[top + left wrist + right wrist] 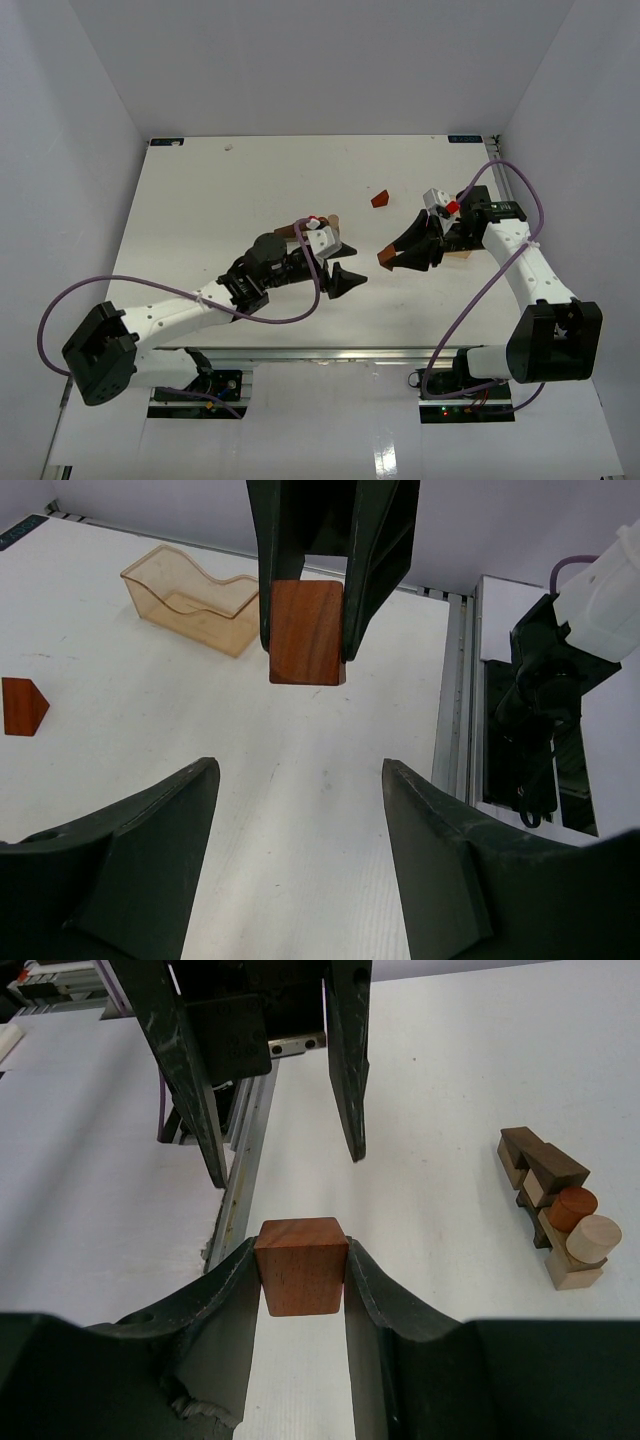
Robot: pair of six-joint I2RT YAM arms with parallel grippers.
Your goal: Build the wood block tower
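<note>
My right gripper (300,1258) is shut on a reddish-brown wooden cube (300,1268) and holds it above the table; the cube also shows in the top view (384,258) and the left wrist view (307,632). My left gripper (300,780) is open and empty, facing the right gripper (390,256) a short way in front of the cube. The wood block tower (550,1205), a low cluster of tan, dark brown and reddish blocks with two cylinders, stands to the side; in the top view (333,223) my left wrist partly hides it. A loose reddish-brown wedge (380,199) lies further back.
A translucent amber tray (195,598) sits on the table under my right arm. The wedge also shows in the left wrist view (22,705). The metal rail of the near table edge (240,1180) runs across the lower part of the top view.
</note>
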